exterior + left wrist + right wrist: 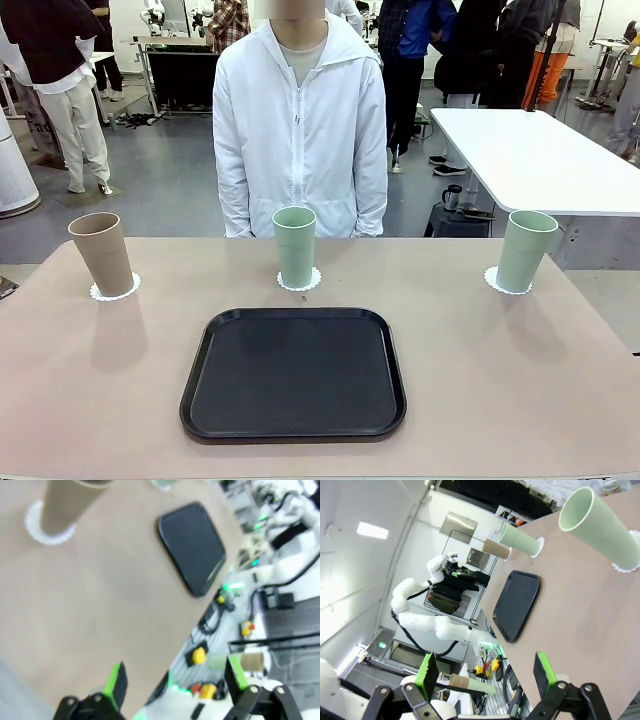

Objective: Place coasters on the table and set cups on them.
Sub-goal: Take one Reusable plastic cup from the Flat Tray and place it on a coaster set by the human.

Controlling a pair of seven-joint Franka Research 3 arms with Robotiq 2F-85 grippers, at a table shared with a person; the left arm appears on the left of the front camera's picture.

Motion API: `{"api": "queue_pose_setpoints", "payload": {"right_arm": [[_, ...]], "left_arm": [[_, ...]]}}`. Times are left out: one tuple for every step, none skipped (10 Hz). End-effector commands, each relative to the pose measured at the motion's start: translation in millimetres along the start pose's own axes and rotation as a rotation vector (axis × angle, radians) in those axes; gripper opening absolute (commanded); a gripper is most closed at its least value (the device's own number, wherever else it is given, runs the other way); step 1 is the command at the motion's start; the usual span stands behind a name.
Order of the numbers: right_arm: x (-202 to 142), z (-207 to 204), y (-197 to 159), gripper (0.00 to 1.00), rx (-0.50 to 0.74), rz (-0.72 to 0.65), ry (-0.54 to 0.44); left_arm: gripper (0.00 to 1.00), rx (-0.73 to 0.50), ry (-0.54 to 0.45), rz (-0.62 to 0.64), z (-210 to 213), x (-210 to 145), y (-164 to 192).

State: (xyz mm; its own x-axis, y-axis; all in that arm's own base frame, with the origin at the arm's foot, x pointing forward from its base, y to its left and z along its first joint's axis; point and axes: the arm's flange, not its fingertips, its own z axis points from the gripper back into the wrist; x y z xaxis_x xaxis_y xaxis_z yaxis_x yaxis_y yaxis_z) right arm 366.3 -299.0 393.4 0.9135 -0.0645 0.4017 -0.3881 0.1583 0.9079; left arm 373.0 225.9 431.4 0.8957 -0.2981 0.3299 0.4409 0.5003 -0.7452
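Empty black tray nearest; three cups stand beyond on paper coasters.

Brown cup far left, green cups centre and right, each centred on its coaster to protect the table. Left gripper and right gripper gape wide, holding nothing.

No text, label, brand, number or sign can be read on anything in these views.
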Motion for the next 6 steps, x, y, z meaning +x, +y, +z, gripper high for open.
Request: {"api": "queue_pose_setpoints", "payload": {"right_arm": [[-0.4, -1.2, 0.2, 1.00, -0.002, -0.003, 0.001], [-0.4, -1.2, 0.2, 1.00, -0.002, -0.003, 0.001], [-0.4, -1.2, 0.2, 1.00, -0.002, -0.003, 0.001], [-0.4, -1.2, 0.2, 1.00, -0.002, -0.003, 0.001], [-0.4, -1.2, 0.2, 1.00, -0.002, -0.003, 0.001], [-0.4, -1.2, 0.2, 1.00, -0.002, -0.003, 0.001]], "left_arm": [[1.00, -0.125, -0.121, 0.006, 29.3, -0.6, 28.7], [1.00, -0.170, -0.173, 0.003, 32.4, -13.5, 40.5], [1.00, -0.202, -0.228, -0.007, 40.8, -20.9, 44.5], [1.00, -0.234, -0.263, -0.005, 45.8, -34.7, 51.2], [1.00, -0.239, -0.266, 0.004, 53.2, -40.7, 52.7], [1.00, -0.244, -0.285, 0.013, 58.4, -49.7, 56.7]]}}
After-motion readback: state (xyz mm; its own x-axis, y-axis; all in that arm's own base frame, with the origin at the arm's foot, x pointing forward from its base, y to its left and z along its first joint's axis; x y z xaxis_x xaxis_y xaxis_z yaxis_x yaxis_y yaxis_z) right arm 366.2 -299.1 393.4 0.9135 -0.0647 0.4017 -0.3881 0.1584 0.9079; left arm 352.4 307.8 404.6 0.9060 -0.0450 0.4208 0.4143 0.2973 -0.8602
